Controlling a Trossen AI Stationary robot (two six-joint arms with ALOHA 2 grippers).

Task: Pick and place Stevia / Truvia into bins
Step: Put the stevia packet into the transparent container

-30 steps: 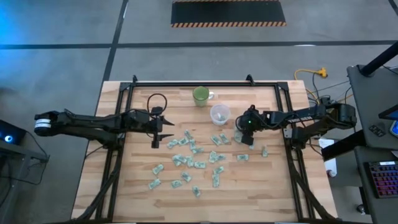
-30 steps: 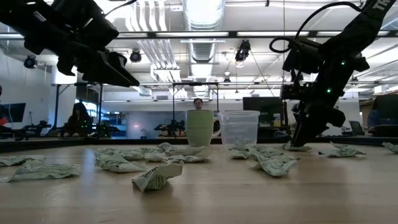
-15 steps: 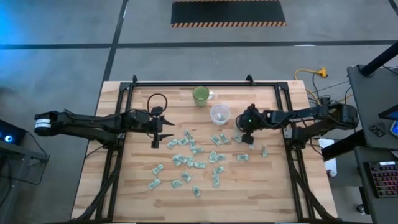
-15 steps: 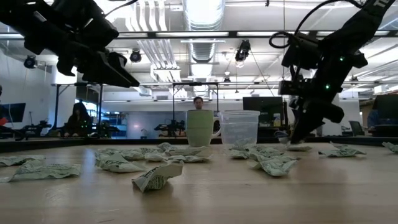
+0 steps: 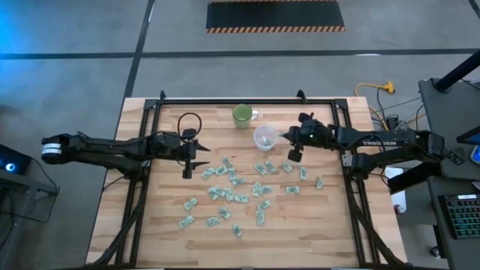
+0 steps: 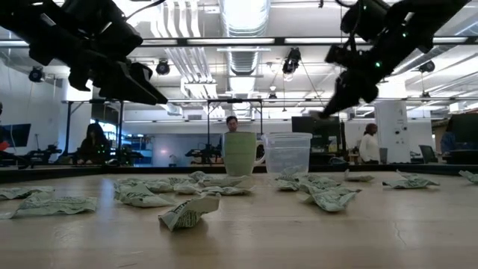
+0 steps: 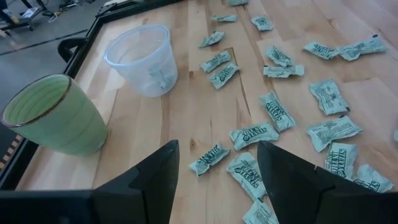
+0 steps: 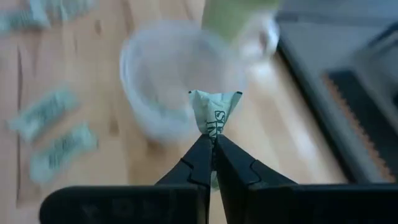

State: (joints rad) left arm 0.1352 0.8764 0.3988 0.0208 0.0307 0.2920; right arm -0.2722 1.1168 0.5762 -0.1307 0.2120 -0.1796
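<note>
A robotics lab in an open industrial hall: exposed ceiling ducts (image 6: 240, 30), concrete floor (image 5: 75, 30) with hazard-striped mat (image 5: 274, 16) (people at distant workstations), framed wooden surface (image 5: 165, 225).

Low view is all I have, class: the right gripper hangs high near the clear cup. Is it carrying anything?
Observer: Yes. In its wrist view the right gripper pinches a packet.
Operator: Is it over the cup?
Observer: Beside it. From above, the gripper sits just right of the clear cup.
Operator: And the left one?
Observer: The left gripper is open, holding nothing, above loose packets.
</note>
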